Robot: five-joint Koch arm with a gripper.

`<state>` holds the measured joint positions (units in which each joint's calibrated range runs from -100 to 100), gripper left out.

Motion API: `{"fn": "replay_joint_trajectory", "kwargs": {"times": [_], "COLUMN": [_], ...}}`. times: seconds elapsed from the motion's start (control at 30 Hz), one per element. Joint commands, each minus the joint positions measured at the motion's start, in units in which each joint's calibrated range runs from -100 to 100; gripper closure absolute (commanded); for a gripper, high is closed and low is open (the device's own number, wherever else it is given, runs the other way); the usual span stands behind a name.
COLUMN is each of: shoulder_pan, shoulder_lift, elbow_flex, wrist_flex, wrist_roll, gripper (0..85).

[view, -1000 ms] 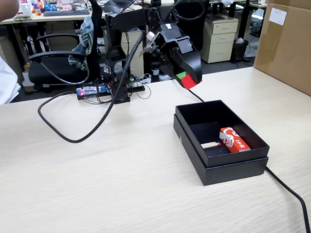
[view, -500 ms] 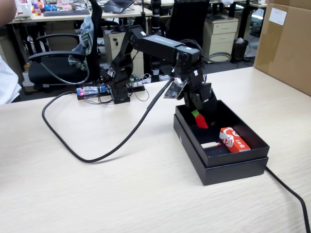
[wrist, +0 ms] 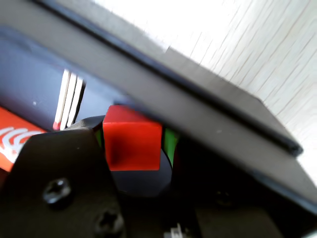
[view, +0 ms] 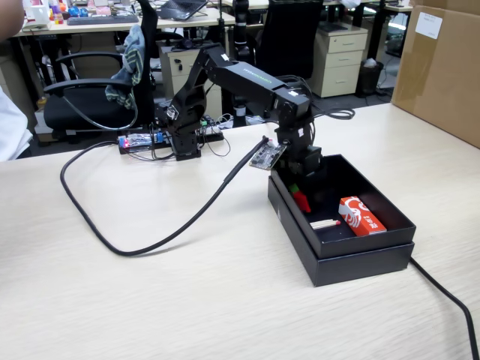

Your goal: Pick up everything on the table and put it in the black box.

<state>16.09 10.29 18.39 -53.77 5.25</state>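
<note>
A small red cube (wrist: pixel 131 144) sits between my two black jaws, which have green pads, in the wrist view. My gripper (wrist: pixel 132 141) is shut on it. In the fixed view the gripper (view: pixel 299 196) reaches down inside the black box (view: pixel 360 255), close to its left wall, and the cube (view: pixel 301 200) shows as a red spot at the fingertips, low over the box floor. The box wall (wrist: pixel 213 134) runs right behind the cube in the wrist view. The box stands on the beige wood-grain table (view: pixel 187 300).
An orange-red packet with white print (view: pixel 361 215) and white matches (view: pixel 325 223) lie in the box; both also show in the wrist view (wrist: pixel 15 141), (wrist: pixel 69 96). A black cable (view: pixel 150 244) loops across the table. A brown carton (view: pixel 442 67) stands at the back right.
</note>
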Motion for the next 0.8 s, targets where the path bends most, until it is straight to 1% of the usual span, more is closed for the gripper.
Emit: {"fn": "replay_joint_trajectory", "kwargs": {"times": [0.0, 0.03, 0.1, 0.17, 0.27, 0.33, 0.4, 0.63, 0.77], "shoulder_pan": [0.0, 0.0, 0.0, 0.0, 0.0, 0.0, 0.0, 0.0, -0.5], "shoulder_lift": [-1.3, -1.5, -1.7, -2.4, -3.9, -5.1, -8.6, -21.4, -31.2], "elbow_flex": [0.6, 0.6, 0.6, 0.7, 1.4, 2.1, 3.5, 9.2, 8.0], "wrist_flex": [0.3, 0.3, 0.3, 0.3, 0.3, 0.3, 0.3, 0.3, 0.3], "wrist_roll": [0.1, 0.2, 0.1, 0.1, 0.1, 0.1, 0.2, 0.0, 0.0], "gripper": [71.4, 70.6, 58.8, 51.1, 44.0, 43.5, 41.1, 41.0, 41.0]}}
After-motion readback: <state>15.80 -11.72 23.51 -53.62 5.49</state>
